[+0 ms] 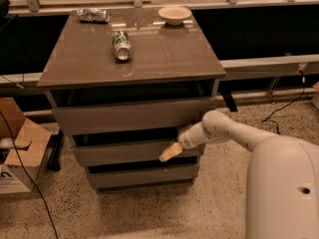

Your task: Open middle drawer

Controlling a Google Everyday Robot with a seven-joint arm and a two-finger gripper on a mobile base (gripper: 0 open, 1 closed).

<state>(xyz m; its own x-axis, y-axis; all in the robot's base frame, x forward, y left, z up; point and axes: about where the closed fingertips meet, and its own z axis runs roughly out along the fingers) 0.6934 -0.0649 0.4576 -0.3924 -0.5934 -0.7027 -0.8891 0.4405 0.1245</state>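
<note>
Three drawers (129, 116); the tool (170, 152) is at the middle drawer (119, 154) front, its opening I cannot tell. Worktop (164, 59): one can (121, 45), one bowl (175, 15), one silver item.

pale matt jaws at the matt middle drawer (119, 154) front; above them, glossy surface (167, 56), shiny metal can (121, 45).

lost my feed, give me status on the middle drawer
Gripper at right end of middle drawer front, touching or nearly. Drawer's travel unclear. Cardboard box on floor to left, apart from drawers.
</note>
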